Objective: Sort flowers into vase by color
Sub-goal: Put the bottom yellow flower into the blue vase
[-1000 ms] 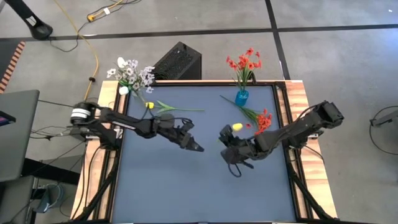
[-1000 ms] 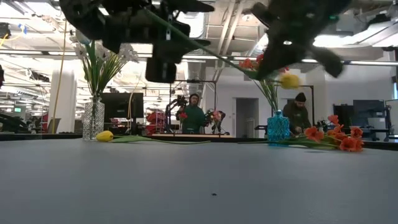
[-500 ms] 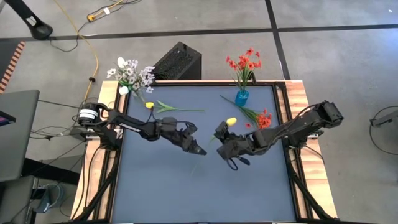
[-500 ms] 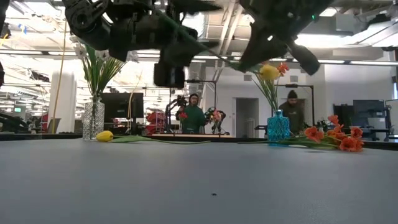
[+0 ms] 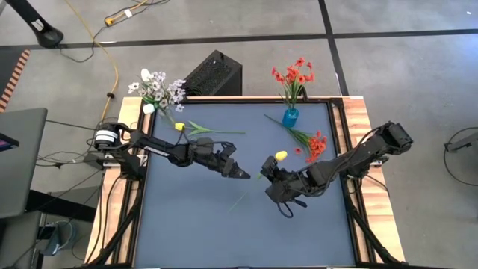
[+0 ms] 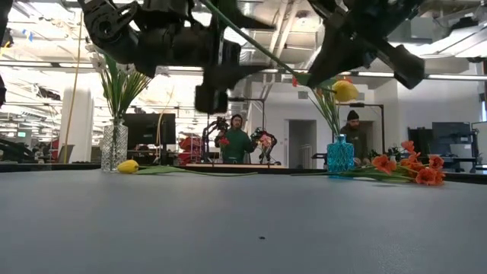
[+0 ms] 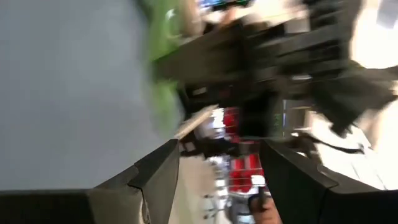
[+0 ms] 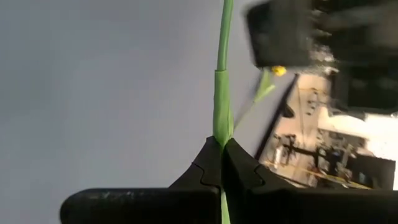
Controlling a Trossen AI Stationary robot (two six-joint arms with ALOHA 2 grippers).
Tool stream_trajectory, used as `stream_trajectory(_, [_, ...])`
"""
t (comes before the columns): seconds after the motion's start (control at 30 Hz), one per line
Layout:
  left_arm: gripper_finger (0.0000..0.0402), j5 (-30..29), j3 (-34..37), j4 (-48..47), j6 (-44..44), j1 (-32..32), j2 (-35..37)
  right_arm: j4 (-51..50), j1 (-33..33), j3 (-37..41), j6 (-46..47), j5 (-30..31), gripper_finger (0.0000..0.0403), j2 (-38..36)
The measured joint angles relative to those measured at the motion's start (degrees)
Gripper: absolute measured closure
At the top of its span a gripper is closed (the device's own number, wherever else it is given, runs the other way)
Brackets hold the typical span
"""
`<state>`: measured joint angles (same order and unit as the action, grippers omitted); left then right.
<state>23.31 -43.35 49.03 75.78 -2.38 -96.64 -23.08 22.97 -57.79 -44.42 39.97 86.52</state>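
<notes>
While its yellow bloom (image 5: 281, 155) hangs above the table (image 5: 194, 224), the yellow flower's thin green stem (image 8: 222, 106) sits pinched between the fingers of my right gripper (image 8: 222, 149), which are closed tight on it. My left gripper (image 5: 243, 173) hovers just beside it, fingers (image 7: 158, 171) partly open and holding nothing. Farther from my fingers lie a second yellow flower (image 5: 196, 129) and a heap of red flowers (image 5: 314, 142), beside the blue vase (image 5: 290, 116) with red blooms; white flowers (image 5: 158, 90) stand at the far-left corner.
</notes>
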Motion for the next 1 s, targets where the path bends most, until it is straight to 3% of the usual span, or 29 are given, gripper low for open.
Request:
stream_trajectory(0.13, [0.0189,0.5,0.0,-6.7,-0.1,1.2,0.0,0.7,-0.3,0.0,0.0,2.3,0.0379,0.0])
stream_trajectory(0.63, [0.0197,2.4,0.0,-4.6,-0.4,2.1,0.0,5.1,-6.7,0.0,-5.0,3.5,0.0378,0.0])
stream_trajectory(0.77, [0.0244,2.4,0.0,-4.5,-1.0,2.1,0.0,6.1,-6.0,0.0,-7.1,2.5,0.0373,0.0])
stream_trajectory(1.0, [0.0368,1.9,0.0,-4.6,-2.3,2.1,0.0,6.1,-4.2,0.0,-8.6,2.2,0.0371,0.0])
